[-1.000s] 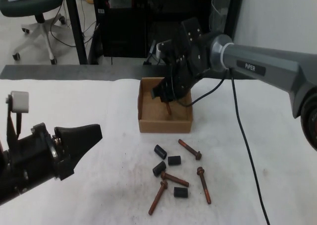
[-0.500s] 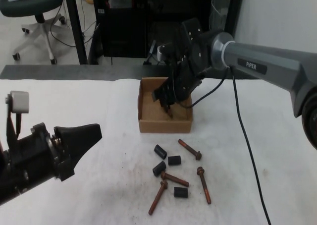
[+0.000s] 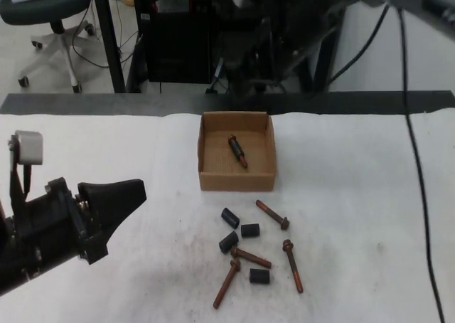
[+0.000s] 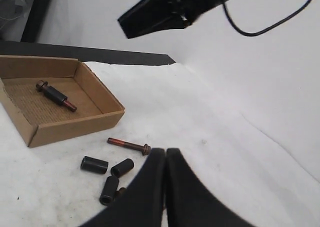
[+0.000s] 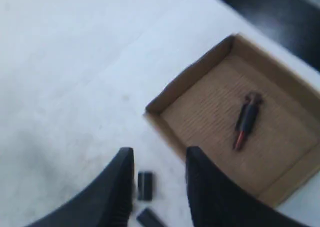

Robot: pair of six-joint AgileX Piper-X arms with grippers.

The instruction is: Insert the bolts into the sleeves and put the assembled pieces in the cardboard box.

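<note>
The cardboard box [image 3: 202, 152] holds one assembled piece [image 3: 237, 151], a bolt inside a black sleeve, lying flat on its floor [image 4: 55, 94] [image 5: 246, 118]. In front of the box lie several loose rusty bolts [image 3: 272, 214] [image 4: 129, 145] and black sleeves [image 3: 249, 230] [image 4: 94, 164] [image 5: 145, 185]. My right gripper [image 5: 160, 151] hangs open and empty high above the back right part of the box [image 5: 200, 117]; it shows as a dark shape [image 4: 155, 12] in the left wrist view. My left gripper [image 3: 135, 189] [image 4: 165, 157] is shut and empty, low at the left, pointing toward the loose parts.
A white cloth [image 3: 370, 216] covers the bench, with open room left and right of the parts. A black cable [image 3: 419, 181] trails down the right side. Dark frames and a chair [image 3: 50, 17] stand behind the bench's back edge.
The right gripper let go of the assembled piece, which now lies in the box, and rose up and back. The left arm has not moved.
</note>
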